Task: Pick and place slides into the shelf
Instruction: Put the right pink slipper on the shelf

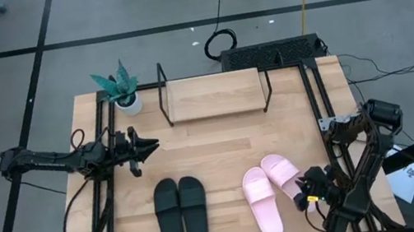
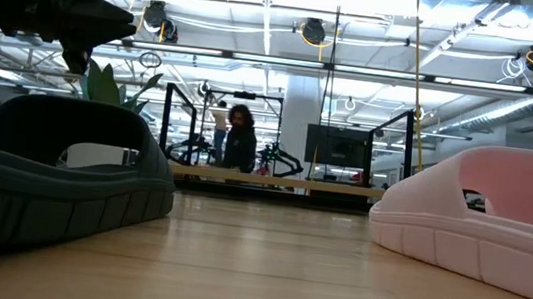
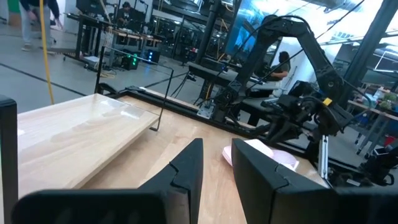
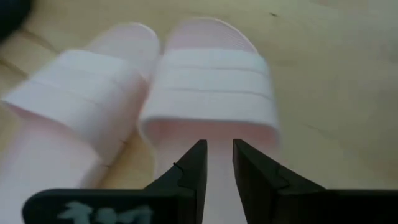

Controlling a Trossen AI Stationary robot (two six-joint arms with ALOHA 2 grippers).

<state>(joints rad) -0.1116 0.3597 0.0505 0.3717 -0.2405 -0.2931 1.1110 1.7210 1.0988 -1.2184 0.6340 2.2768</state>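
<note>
Looked out past two dark fingers (image 3: 186, 171) of the left gripper (image 3: 214, 165), set close with a thin gap between; held nothing. Saw the shelf (image 3: 74, 137) ahead, its light wooden board bare, with a thin black wire frame standing up at the end; sat on the bigger wooden table (image 3: 180, 134). Saw a bit of a pink slide (image 3: 264, 152) lying on the table just past the fingers. Saw the other arm (image 3: 298, 68) farther off, bent over above the pink slide. Saw people (image 3: 280, 62) and desks in the room behind.
</note>
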